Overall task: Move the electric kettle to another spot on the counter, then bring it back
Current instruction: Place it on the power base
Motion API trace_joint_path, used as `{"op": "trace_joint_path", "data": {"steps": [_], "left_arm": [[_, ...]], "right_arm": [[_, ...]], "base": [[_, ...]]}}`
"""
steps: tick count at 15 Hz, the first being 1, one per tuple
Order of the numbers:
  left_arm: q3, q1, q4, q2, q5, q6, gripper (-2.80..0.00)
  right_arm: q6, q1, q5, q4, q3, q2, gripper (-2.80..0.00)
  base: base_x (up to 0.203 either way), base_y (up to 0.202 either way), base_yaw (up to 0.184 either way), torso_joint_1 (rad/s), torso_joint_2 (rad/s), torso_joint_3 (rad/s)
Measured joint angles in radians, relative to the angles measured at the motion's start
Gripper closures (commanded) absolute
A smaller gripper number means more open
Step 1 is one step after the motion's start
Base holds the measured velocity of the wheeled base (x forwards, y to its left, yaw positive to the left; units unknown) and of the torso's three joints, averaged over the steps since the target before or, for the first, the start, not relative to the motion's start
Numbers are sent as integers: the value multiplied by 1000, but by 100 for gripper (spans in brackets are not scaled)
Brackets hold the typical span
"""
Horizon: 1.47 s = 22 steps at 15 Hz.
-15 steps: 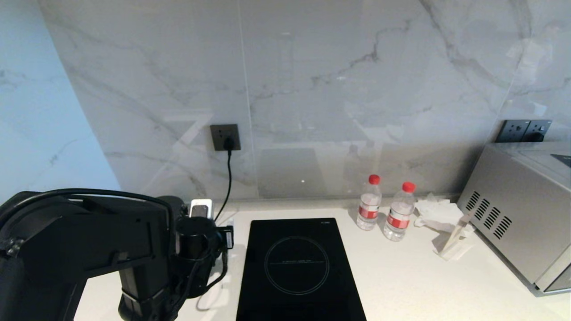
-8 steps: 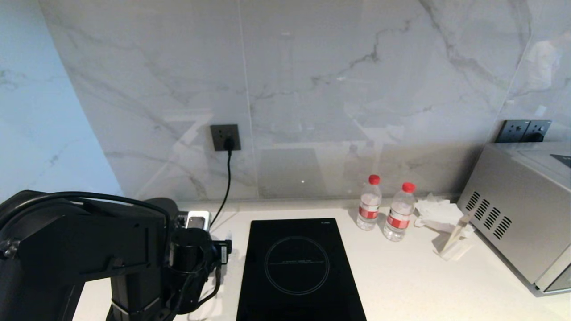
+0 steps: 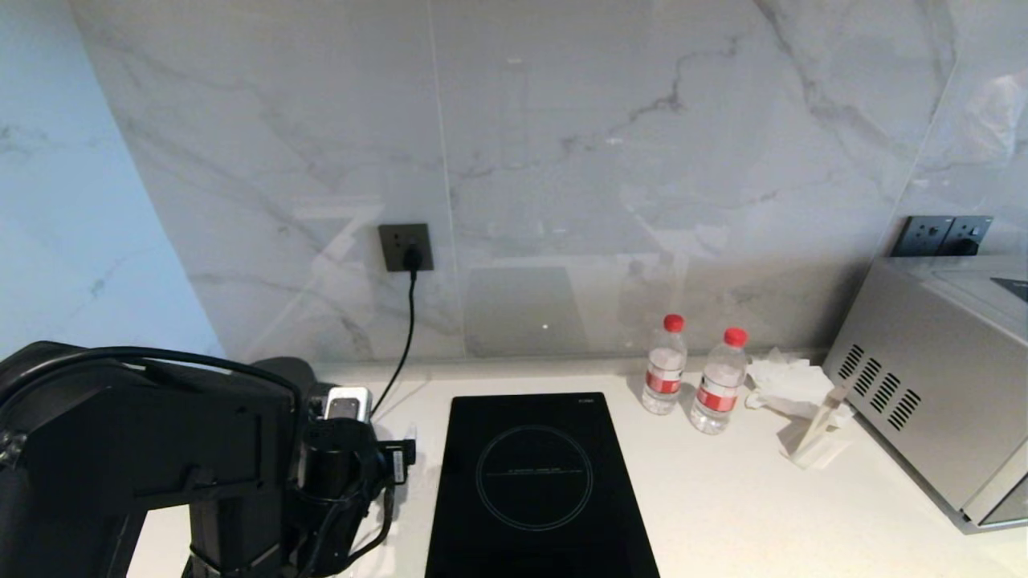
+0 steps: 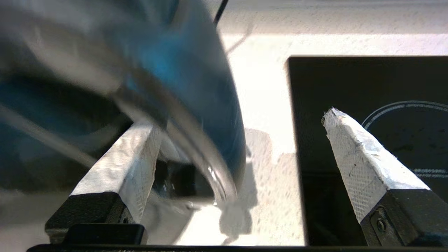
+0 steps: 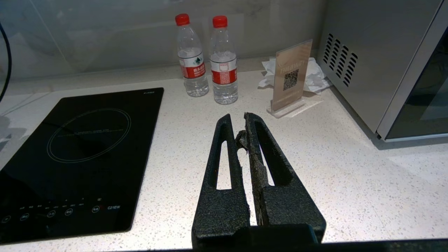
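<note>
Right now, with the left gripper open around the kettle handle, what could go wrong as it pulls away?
The left gripper is open, but one finger sits inside the electric kettle handle loop, so retreating sideways could snag and tip it. The induction hob lies close beside it. The power cord hangs nearby and could catch.

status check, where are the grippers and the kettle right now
Left gripper open, astride the electric kettle handle, not clamped. Right gripper shut, parked over the counter. Induction hob close beside the kettle.
</note>
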Motion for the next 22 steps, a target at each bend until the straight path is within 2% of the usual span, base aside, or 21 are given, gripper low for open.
{"op": "trace_joint_path", "data": {"steps": [13, 16, 22], "left_arm": [[106, 3, 1, -45, 7, -52, -280], [137, -15, 1, -43, 6, -91, -280], [152, -10, 0, -37, -8, -101, -280]], "right_arm": [[0, 0, 0, 0, 0, 0, 0], [0, 0, 0, 0, 0, 0, 0], [0, 0, 0, 0, 0, 0, 0]], "base": [[0, 0, 0, 0, 0, 0], [0, 0, 0, 0, 0, 0], [0, 0, 0, 0, 0, 0]]}}
